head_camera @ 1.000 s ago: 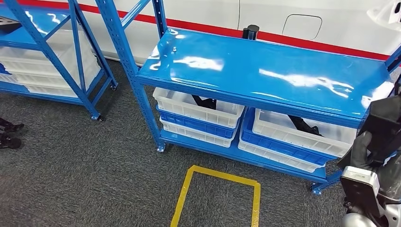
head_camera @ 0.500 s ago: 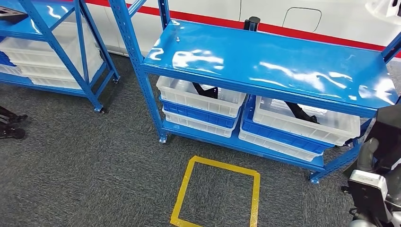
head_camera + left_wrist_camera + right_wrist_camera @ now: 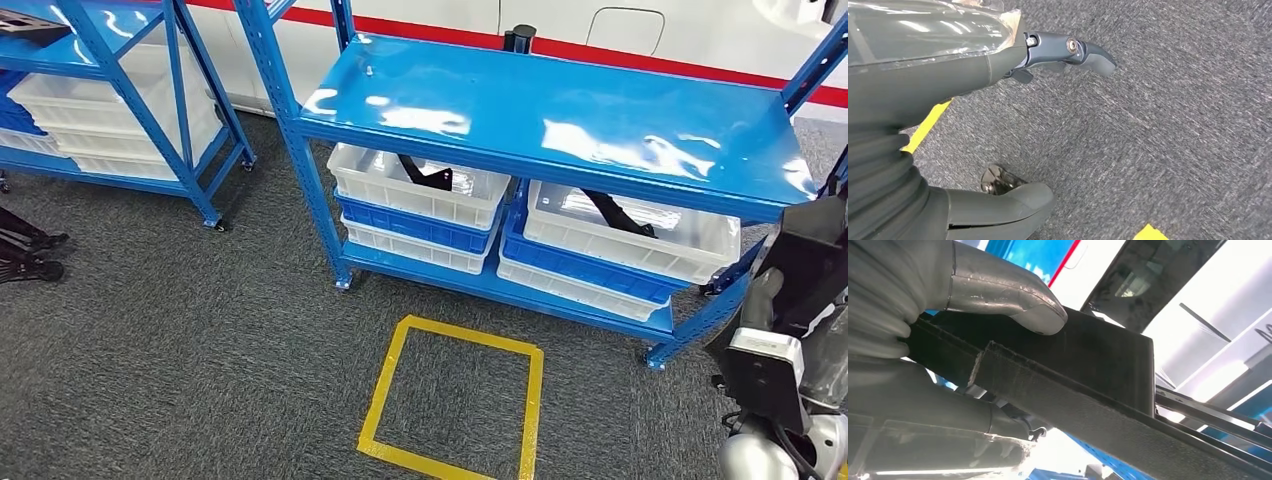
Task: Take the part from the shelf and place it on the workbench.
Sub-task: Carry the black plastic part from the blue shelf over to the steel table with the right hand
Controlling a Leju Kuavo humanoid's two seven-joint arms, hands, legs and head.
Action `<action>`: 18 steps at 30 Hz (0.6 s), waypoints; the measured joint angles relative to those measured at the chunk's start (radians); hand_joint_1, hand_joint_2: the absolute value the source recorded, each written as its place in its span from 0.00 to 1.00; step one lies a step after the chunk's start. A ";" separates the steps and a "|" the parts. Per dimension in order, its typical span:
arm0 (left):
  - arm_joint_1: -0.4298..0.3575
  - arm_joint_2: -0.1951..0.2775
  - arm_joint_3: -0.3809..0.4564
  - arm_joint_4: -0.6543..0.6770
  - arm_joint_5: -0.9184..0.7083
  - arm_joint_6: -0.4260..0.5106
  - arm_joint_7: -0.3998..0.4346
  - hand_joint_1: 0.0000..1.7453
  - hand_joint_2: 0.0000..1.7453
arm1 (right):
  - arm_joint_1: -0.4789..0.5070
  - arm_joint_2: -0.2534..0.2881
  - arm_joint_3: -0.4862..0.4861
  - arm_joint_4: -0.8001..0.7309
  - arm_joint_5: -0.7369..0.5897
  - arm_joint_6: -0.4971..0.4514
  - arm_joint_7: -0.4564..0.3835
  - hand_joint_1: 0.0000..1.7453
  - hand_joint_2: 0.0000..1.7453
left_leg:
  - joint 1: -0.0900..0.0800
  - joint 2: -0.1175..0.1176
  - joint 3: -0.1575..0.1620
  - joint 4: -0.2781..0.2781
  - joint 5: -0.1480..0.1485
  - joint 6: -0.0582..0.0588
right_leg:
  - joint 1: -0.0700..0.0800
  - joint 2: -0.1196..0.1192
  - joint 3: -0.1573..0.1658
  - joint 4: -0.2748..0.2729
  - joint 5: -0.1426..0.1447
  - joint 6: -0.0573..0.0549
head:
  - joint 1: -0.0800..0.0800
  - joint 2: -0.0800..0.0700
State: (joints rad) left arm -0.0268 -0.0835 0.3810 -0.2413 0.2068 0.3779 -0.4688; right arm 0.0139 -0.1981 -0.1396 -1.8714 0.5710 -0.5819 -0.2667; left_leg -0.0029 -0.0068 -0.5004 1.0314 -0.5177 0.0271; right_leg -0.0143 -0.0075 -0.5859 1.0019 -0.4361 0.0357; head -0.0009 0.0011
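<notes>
We have the part (image 3: 1073, 365) in our right hand (image 3: 938, 335): thumb on top of the flat black panel, fingers under it, grip near 1 end. In the head view it's the dark slab at our right side (image 3: 815, 255), beside the end of the blue worktop (image 3: 560, 120).

Left hand (image 3: 948, 115) hangs over the carpet, fingers apart, holding nothing.

Handling, our read: stiff, board-like, raised rib along the edge, matte surface, so probably not slippery. Looks moderately light, but long, and held at 1 end it will lever on the thumb. Keep it level and set it down flat on the worktop.
</notes>
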 joint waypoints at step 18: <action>-0.002 -0.007 0.038 -0.006 -0.025 0.001 0.006 0.00 1.00 | -0.076 0.026 0.017 0.069 0.021 0.015 -0.006 1.00 1.00 | -0.007 0.012 -0.180 -0.035 0.189 0.001 | 0.002 0.006 0.152 -0.030 -0.121 0.009 | 0.005 0.000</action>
State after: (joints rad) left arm -0.0288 -0.0901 0.4191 -0.2468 0.1816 0.3785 -0.4632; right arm -0.0622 -0.1724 -0.1229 -1.8026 0.5916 -0.5667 -0.2732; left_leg -0.0103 0.0049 -0.6800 0.9962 -0.3282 0.0283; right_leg -0.0127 -0.0018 -0.4337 0.9720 -0.5570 0.0451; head 0.0044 0.0011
